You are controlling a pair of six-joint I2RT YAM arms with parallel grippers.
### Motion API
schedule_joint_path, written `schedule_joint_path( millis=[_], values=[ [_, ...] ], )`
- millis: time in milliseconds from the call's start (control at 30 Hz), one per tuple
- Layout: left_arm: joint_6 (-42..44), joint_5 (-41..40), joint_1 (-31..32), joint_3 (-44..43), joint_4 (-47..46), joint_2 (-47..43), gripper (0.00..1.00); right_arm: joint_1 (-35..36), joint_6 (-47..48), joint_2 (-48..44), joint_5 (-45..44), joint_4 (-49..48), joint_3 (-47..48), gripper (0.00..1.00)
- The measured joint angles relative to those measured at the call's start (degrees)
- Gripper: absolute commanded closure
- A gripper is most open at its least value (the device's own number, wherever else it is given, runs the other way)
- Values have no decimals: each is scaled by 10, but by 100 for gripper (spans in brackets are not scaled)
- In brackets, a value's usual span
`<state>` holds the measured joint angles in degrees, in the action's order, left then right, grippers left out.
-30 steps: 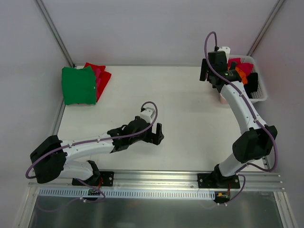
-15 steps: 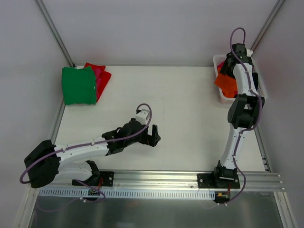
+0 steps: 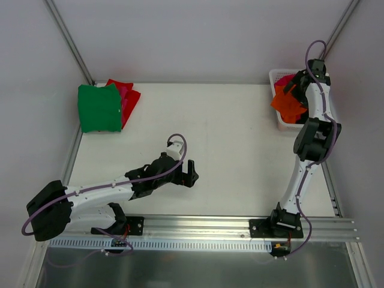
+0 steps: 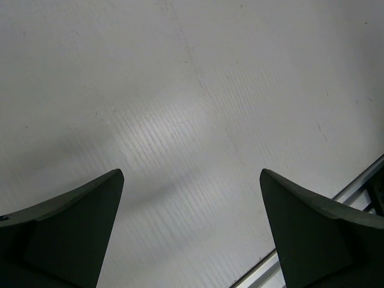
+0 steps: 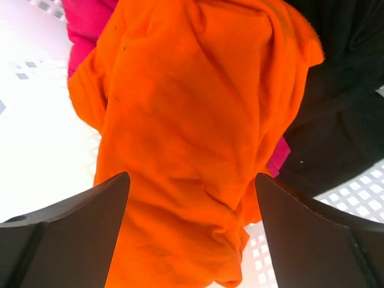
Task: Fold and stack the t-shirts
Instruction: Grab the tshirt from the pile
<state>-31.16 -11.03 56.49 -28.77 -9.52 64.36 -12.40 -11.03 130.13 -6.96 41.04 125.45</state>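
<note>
**Top external view.** The orange t-shirt (image 3: 287,103) lies crumpled in the white lattice basket (image 3: 277,75) at the far right corner of the table (image 3: 234,138), draped over the basket's near-left rim. The right gripper (image 3: 298,87) hangs directly above it, with the arm reaching steeply up and over. A folded green t-shirt (image 3: 99,108) sits flat at the far left corner, its edges squared. A red t-shirt (image 3: 128,96) lies partly under its right side. The left gripper (image 3: 188,174) is low over the bare centre-front of the table, well apart from all cloth. The matte white surface between the two corners is open.

**Left wrist view.** Both dark left fingers (image 4: 72,234) stand wide apart with nothing between them. Below is only tabletop, finely ribbed, with a metal rail edge at the lower right.

**Right wrist view.** The right fingers (image 5: 66,240) are spread wide. Orange cloth, soft and deeply creased, fills the gap beyond them; whether they touch it cannot be told. A magenta-pink t-shirt (image 5: 90,24) shows at upper left and a black t-shirt (image 5: 342,120) at right, both on the perforated plastic floor of the basket.
</note>
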Motion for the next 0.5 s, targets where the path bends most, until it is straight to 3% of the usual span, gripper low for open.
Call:
schedule_joint_path(
  millis=[133, 200, 500],
  values=[
    [-5, 0, 0, 11, 0, -10, 1, -13, -13, 8, 31, -8, 7, 18],
    [-9, -2, 0, 16, 0, -17, 1, -19, -18, 16, 44, -16, 10, 27],
    [-21, -11, -4, 24, 1, -39, 1, -34, -36, 55, 90, -23, 12, 38]
  ],
)
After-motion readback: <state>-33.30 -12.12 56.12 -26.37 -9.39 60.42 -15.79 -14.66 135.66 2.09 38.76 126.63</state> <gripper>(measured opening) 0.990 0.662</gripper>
